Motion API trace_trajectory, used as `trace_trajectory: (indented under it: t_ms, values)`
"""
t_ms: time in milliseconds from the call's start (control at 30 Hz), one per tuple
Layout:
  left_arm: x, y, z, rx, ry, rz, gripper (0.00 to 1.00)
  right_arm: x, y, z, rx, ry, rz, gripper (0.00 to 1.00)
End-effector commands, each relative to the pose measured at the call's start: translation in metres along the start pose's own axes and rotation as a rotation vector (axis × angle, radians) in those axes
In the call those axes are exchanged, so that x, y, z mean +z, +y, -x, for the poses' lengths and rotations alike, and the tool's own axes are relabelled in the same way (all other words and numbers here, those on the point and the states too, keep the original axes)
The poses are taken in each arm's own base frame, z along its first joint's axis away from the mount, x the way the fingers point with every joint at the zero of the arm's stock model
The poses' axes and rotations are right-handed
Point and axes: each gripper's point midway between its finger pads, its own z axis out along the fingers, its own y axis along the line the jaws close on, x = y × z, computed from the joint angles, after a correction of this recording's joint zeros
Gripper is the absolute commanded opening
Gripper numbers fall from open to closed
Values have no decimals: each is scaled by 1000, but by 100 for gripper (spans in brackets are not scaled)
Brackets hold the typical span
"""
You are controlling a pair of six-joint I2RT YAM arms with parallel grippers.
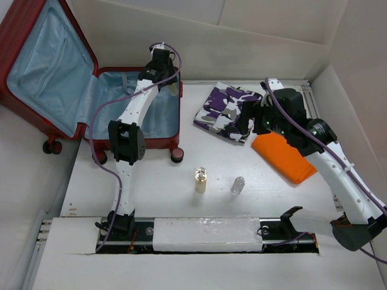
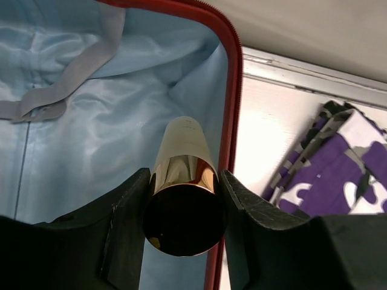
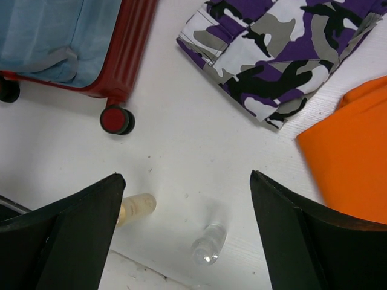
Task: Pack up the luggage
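Parts of several things were out of sight. The left gripper (image 2: 185, 178) was clamped on a shiny gold tube (image 2: 180, 142) whose far end pointed down into the luggage (image 2: 233, 90). Whether the tube touched the blue lining could not be told. From above, that gripper's fingers and the tube were partly lost under the arm's own wrist.

The luggage (image 1: 48, 78) lay open at the far left of the table (image 1: 157, 181). Its raised lid was cut off by the picture's edge and its lower half was partly covered by the left arm. The right gripper (image 3: 187, 180) hung spread wide and empty over the table. From above it hid a corner of the camouflage cloth (image 1: 227, 109), and its arm covered part of the orange cloth (image 1: 284, 157).

Counted: one piece of luggage. Three wheels showed from above, one half behind the left arm. One grey strap (image 2: 60, 78) lay on the lining. There were two cloths, lying just beside each other. Two small bottles stood apart near the table's middle, an amber bottle (image 1: 200, 180) with a gold cap and a clear bottle (image 1: 237, 185). There was one gold tube.
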Motion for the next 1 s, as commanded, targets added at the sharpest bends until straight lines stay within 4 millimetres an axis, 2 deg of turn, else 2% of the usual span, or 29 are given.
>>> trace_trajectory:
  t_ms: [0,233,400,533,567,633,667,700,767,800,967]
  values:
    - [-15,-23,72,-47,-226,-92,2,-4,-1,-3,10,3,-18,91]
    - [0,-17,86,-57,-305,-76,3,-4,-2,-12,36,21,-27,91]
    - [20,0,66,-39,-293,-9,3,0,2,-15,50,34,-24,91]
    - [26,12,35,-14,-227,16,2,6,4,-16,55,31,-25,91]
    - [29,22,14,-4,-184,34,2,8,2,-17,54,29,-34,91]
    - [29,28,1,-1,-173,39,2,9,1,-20,53,38,-37,91]
    - [27,35,-15,-9,-144,51,2,10,2,-18,54,28,-33,91]
    - [25,37,-21,-16,-135,55,4,10,2,-18,54,28,-33,91]
    - [23,40,-33,-31,-112,55,9,12,-1,-20,53,33,-45,91]
    - [19,38,-46,-30,-89,45,11,12,-1,-20,53,33,-45,91]
    - [8,37,-83,-6,-26,56,17,9,-6,-24,53,27,-64,91]
